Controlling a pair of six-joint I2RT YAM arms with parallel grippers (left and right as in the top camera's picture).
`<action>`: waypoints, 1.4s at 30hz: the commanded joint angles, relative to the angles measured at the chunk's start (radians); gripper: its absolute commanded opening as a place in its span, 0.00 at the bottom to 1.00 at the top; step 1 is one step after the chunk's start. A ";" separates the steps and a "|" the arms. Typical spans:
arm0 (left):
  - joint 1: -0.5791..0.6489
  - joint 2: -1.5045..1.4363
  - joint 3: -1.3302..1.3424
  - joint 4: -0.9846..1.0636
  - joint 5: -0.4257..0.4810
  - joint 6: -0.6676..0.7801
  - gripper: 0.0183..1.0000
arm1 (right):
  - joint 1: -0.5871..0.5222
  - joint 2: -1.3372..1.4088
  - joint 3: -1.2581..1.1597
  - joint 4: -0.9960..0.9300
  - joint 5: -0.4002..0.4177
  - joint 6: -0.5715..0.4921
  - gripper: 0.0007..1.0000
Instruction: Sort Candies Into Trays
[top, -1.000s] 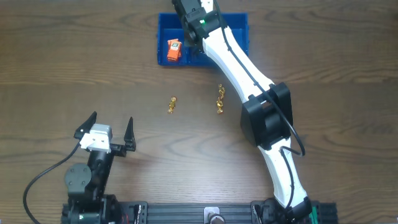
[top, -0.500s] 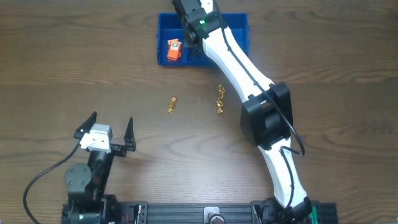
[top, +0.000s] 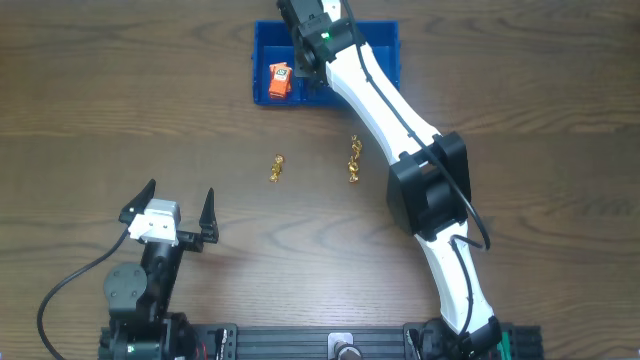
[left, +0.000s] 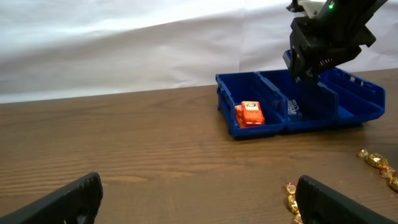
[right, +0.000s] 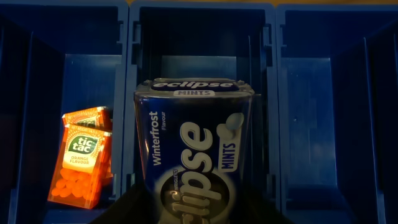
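A blue three-compartment tray (top: 385, 40) sits at the table's far side. My right gripper (top: 303, 62) hangs over its middle compartment, shut on a dark blue mint tin (right: 196, 149) held upright. Two orange candy boxes (top: 280, 80) lie in the tray's left compartment (right: 81, 155). On the wood in front of the tray lie gold-wrapped candies: one small cluster (top: 277, 168) and a longer one (top: 354, 158). My left gripper (top: 170, 205) stands open near the front left, nothing between its fingers, well short of the gold candies (left: 291, 198).
The tray's right compartment (right: 326, 112) holds nothing. The right arm's white links (top: 385, 110) cross above the table from the front right to the tray. Bare wood lies to the left and right of the candies.
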 joint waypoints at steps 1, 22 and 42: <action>0.004 -0.006 -0.014 -0.048 0.024 -0.004 1.00 | -0.027 0.014 -0.003 0.004 0.007 0.001 0.33; 0.004 -0.006 -0.014 -0.048 0.024 -0.004 1.00 | -0.026 0.014 -0.003 0.001 0.000 0.001 1.00; 0.004 -0.006 -0.014 -0.048 0.024 -0.004 1.00 | 0.171 -0.037 0.035 -0.341 -0.202 0.138 1.00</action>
